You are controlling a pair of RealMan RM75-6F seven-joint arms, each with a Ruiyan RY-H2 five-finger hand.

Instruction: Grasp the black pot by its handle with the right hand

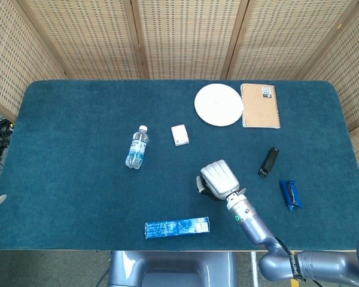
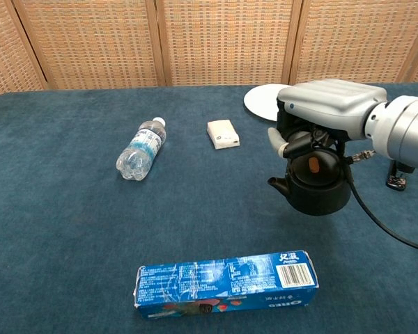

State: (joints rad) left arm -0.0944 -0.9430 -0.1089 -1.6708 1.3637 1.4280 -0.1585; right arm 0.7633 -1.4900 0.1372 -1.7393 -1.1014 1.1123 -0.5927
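Observation:
In the chest view the black pot (image 2: 317, 184) hangs under my right hand (image 2: 325, 111), spout pointing left and its lid with an orange knob tilted toward the camera. The hand's fingers are curled down around the handle over the lid, gripping it. Seen from the head view, the right hand (image 1: 218, 178) sits at the table's near middle and covers nearly all of the pot. I cannot tell whether the pot's base still touches the blue cloth. My left hand shows only as a fingertip at the left edge of the head view.
A blue cookie box (image 2: 225, 281) lies near the front edge, just left of the pot. A water bottle (image 1: 137, 147), a small white box (image 1: 179, 134), a white plate (image 1: 218, 104) and a notebook (image 1: 260, 105) lie farther back. A black object (image 1: 268, 161) and a blue packet (image 1: 291, 194) lie to the right.

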